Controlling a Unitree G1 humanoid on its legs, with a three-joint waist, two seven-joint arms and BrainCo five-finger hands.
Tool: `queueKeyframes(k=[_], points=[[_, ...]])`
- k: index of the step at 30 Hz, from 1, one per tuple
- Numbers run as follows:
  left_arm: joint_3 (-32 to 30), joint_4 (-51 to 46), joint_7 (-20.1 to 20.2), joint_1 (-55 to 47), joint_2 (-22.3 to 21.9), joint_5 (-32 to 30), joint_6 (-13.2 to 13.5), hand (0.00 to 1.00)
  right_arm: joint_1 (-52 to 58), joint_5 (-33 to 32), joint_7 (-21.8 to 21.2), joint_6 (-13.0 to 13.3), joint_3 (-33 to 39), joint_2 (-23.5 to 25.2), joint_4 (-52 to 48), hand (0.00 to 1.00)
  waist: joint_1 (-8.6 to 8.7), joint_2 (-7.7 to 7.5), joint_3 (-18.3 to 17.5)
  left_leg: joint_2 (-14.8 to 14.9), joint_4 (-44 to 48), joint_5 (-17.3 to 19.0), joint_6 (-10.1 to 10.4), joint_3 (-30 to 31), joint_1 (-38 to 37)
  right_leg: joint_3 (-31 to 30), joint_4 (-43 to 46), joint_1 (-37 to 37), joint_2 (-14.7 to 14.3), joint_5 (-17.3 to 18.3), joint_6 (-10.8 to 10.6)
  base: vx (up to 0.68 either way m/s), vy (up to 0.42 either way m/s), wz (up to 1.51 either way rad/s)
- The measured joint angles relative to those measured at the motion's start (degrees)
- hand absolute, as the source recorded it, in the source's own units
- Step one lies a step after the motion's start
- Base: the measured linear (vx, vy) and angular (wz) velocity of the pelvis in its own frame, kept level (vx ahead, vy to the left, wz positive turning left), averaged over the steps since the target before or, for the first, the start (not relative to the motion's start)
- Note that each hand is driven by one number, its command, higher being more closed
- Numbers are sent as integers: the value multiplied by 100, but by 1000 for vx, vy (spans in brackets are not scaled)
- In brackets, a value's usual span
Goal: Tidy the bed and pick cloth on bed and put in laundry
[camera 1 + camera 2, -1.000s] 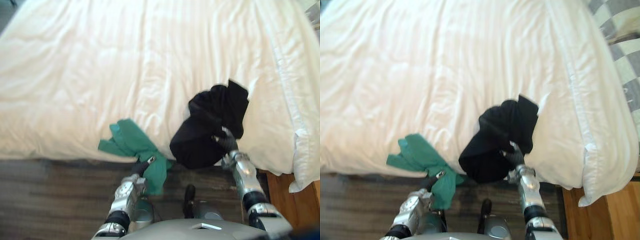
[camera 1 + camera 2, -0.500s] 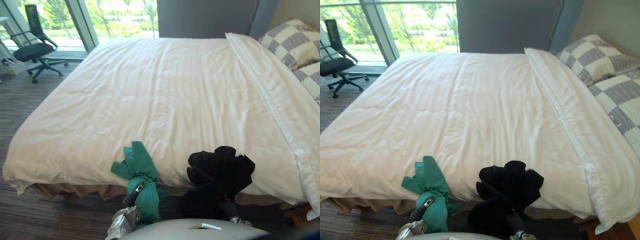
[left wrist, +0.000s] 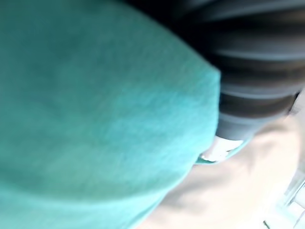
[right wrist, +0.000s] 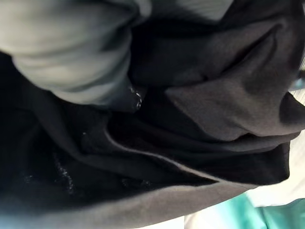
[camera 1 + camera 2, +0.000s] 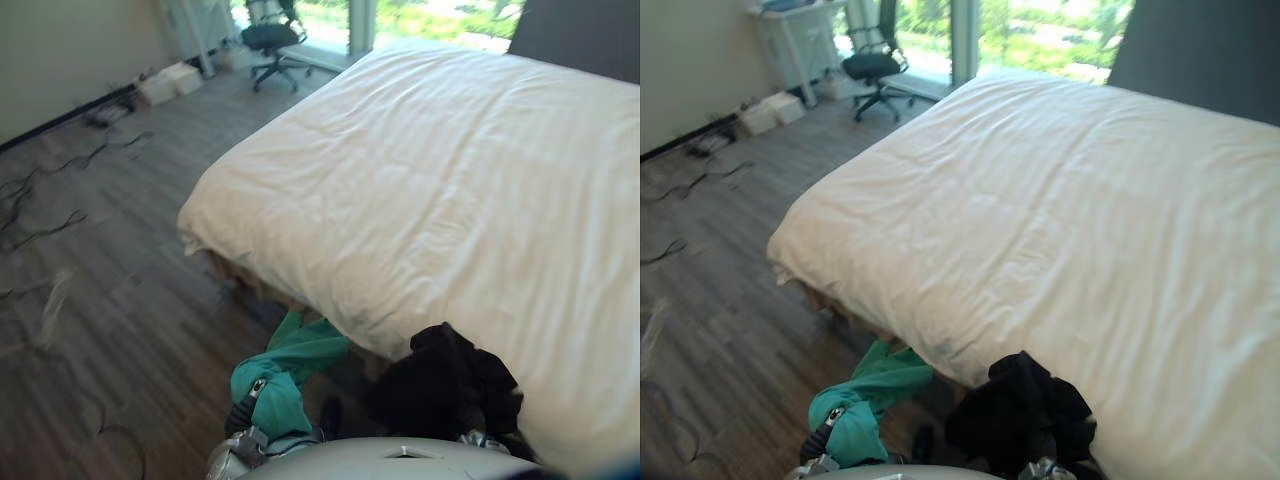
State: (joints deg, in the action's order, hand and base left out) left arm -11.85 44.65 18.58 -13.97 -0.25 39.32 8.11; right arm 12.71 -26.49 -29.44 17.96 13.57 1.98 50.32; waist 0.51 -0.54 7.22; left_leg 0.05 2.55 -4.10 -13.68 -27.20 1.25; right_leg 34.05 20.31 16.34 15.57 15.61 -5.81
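My left hand (image 5: pixel 246 412) is buried under the green cloth (image 5: pixel 295 360), held off the bed's (image 5: pixel 450 190) corner; it grips the cloth. My right hand (image 4: pixel 71 57) curls its fingers into the black cloth (image 5: pixel 445 385) by the bed's edge. An office chair (image 5: pixel 268 38) and floor cables (image 5: pixel 40 215) sit well apart.

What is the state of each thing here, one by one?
Green cloth: bunched over the left hand, beside the bed edge.
Black cloth: crumpled, gripped by the right hand.
Bed cover: spread smooth.
Chair: upright, by the window.
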Motion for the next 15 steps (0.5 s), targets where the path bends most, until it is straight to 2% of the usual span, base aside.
queueKeyframes(k=[1,2,3,4,5,6,7,8,9,11,13,15], points=[[27,-77,43,32,-102,-8,-36,100,39,-31,2,-19,-27,-53,-141,100,27,98,112,4,138,18,222,45,-29,4,376,-11,67,109,-21,121,61,221],[36,-181,142,63,-231,-4,-34,100,70,-34,6,-66,-95,-143,-398,100,100,212,146,-47,163,23,527,380,-75,-8,129,-7,-33,320,6,80,36,173],[95,-247,167,91,-243,-4,-32,100,-9,-34,20,-78,-149,-151,-469,100,52,201,218,-166,191,8,559,548,-76,-6,-176,-74,-35,345,33,67,29,174],[181,-246,169,72,-204,-8,-25,100,-127,-33,50,-112,-215,-150,-480,100,52,210,203,-268,208,6,578,742,-6,56,-248,4,15,361,-34,55,-12,109],[300,-293,174,92,-199,7,-23,100,-287,-29,95,-193,-277,-229,-526,100,-49,215,198,-327,158,166,674,749,46,231,-387,56,44,389,-81,8,-24,78],[356,-313,201,28,-202,3,-21,100,-399,-21,129,-229,-353,-270,-611,100,-55,247,201,-311,200,372,785,500,110,442,-515,116,83,431,-211,-6,-5,61],[408,-323,202,-5,-197,9,-19,100,-443,57,161,-227,-367,-279,-694,100,12,252,187,-321,216,582,925,278,131,635,-635,183,133,404,-227,-10,30,70],[425,-381,210,-37,-167,13,-7,100,-457,147,206,-214,-402,-274,-754,100,51,219,197,-301,393,687,912,69,161,813,-724,246,210,343,-272,58,38,78],[464,-416,214,-83,-134,8,10,100,-400,334,287,-212,-497,-288,-814,100,52,247,196,-168,648,645,816,102,173,918,-678,281,231,335,-347,92,20,88],[522,-451,201,-108,-117,-1,7,100,-306,602,372,-261,-613,-272,-832,100,89,188,197,-349,354,446,766,276,97,1030,-619,353,252,322,-340,107,18,72],[686,-497,204,-103,-60,-62,6,100,-294,659,438,-302,-741,-244,-871,100,70,169,202,-566,-297,120,715,573,-89,1171,-602,372,222,89,-320,129,37,68],[909,-521,206,-78,45,-73,11,100,-293,709,462,-392,-755,-137,-874,100,49,154,216,-648,-761,-89,674,885,-307,1245,-406,417,180,-138,-276,124,2,73]])
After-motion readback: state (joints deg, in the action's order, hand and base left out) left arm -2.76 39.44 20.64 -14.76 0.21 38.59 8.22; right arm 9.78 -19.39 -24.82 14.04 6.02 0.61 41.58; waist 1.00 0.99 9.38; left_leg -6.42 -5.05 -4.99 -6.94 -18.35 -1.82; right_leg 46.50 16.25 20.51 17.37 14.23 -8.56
